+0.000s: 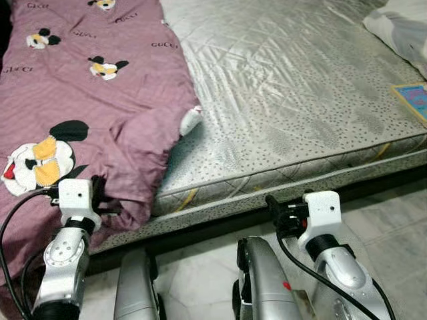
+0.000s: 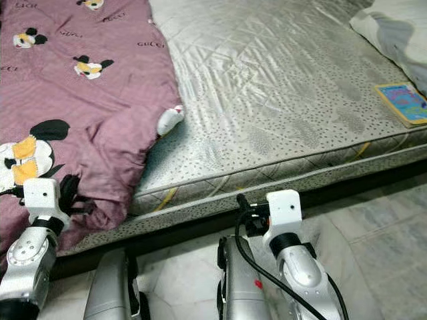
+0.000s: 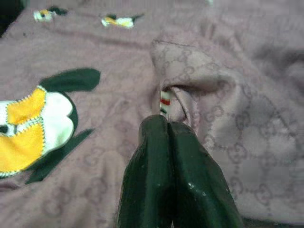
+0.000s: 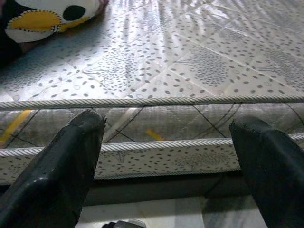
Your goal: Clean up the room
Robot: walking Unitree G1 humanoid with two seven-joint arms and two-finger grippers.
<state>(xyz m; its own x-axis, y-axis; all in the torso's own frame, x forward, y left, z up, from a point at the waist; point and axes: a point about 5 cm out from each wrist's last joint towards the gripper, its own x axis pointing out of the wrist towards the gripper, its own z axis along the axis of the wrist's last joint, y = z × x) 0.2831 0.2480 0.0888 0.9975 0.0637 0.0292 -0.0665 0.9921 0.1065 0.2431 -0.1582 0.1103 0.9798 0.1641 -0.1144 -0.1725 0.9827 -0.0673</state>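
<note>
A mauve blanket (image 1: 100, 100) printed with cartoon mice covers the left part of a bare grey quilted mattress (image 1: 287, 87), and its corner hangs over the near edge. My left gripper (image 1: 107, 200) is at that hanging corner. The left wrist view has its fingers (image 3: 152, 156) pressed together, pinching a fold of the blanket (image 3: 228, 118) with striped trim. My right gripper (image 1: 271, 200) is low in front of the mattress side, not touching it. Its fingers (image 4: 71, 152) are open and wide apart, pointing at the mattress edge (image 4: 156, 102).
A colourful book (image 1: 413, 97) lies near the mattress's right edge, and a white and grey pillow (image 1: 400, 30) sits at the far right corner. A dark gap runs under the bed, above a pale tiled floor (image 1: 393, 220).
</note>
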